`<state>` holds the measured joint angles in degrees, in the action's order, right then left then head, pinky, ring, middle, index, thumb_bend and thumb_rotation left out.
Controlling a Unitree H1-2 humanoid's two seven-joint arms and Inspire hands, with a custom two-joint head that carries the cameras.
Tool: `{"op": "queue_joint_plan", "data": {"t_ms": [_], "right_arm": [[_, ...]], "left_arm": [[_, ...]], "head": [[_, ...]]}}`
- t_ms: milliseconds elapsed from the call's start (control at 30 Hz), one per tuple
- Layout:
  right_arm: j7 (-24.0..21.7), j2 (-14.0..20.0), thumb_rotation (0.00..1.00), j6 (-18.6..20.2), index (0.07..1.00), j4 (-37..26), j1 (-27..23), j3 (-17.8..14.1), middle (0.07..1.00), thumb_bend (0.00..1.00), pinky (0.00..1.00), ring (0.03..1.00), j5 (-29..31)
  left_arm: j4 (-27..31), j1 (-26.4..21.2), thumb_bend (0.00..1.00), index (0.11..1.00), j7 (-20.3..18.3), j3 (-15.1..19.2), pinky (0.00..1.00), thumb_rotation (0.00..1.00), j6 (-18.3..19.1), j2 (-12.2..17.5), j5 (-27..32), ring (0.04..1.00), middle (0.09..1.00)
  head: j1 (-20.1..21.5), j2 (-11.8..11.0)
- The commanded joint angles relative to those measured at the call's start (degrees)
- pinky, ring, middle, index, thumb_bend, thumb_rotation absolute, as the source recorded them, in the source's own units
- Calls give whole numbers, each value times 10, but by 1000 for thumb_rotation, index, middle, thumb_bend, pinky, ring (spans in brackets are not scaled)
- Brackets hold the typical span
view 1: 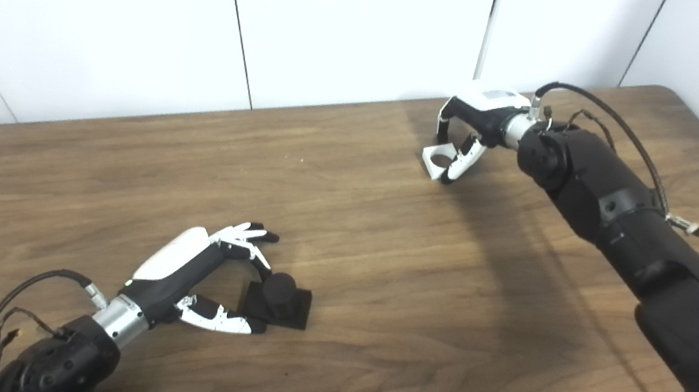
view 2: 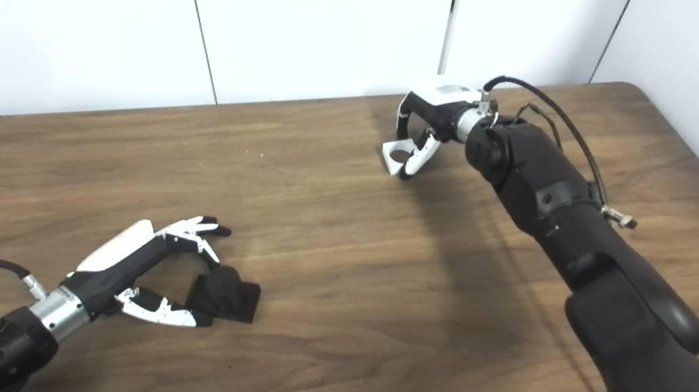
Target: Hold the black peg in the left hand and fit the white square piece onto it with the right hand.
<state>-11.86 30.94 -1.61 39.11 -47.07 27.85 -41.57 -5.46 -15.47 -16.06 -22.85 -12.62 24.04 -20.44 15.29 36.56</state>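
The left hand [view 1: 201,274] lies low on the wooden table [view 1: 379,275] near its front edge, fingers spread wide apart around the black peg [view 1: 277,301] — the upper fingers reach past the far-left side of the peg and the thumb runs along the near side of its flat square base. Whether any fingertip presses the peg cannot be told; the hand has not closed on it. The peg stands upright on the table. Far off, near the back edge, the right hand [view 2: 426,125] curls down over the white square piece [view 2: 398,154], thumb against its near side and fingers behind it — it seems pinched, though the far contact is hidden. The piece's round hole shows in both views. The right forearm is cut off at the picture's lower edge.
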Motion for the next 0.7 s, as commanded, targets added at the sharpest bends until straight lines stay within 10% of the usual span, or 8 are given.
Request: {"op": "queue_joint_plan", "data": {"t_ms": [0, 667], "right_arm": [[-3, 17, 142, 2, 486, -20, 12, -5, 798, 508, 889, 869, -5], [-65, 53, 141, -11, 485, -237, 61, -65, 814, 509, 872, 884, 23]], "left_arm": [[-14, 17, 517, 492, -36, -15, 966, 82, 12, 27, -36, 968, 893], [-22, 11, 519, 491, -38, -15, 968, 77, 11, 26, -30, 969, 891]], "head": [[-1, 0], [-9, 5]]}}
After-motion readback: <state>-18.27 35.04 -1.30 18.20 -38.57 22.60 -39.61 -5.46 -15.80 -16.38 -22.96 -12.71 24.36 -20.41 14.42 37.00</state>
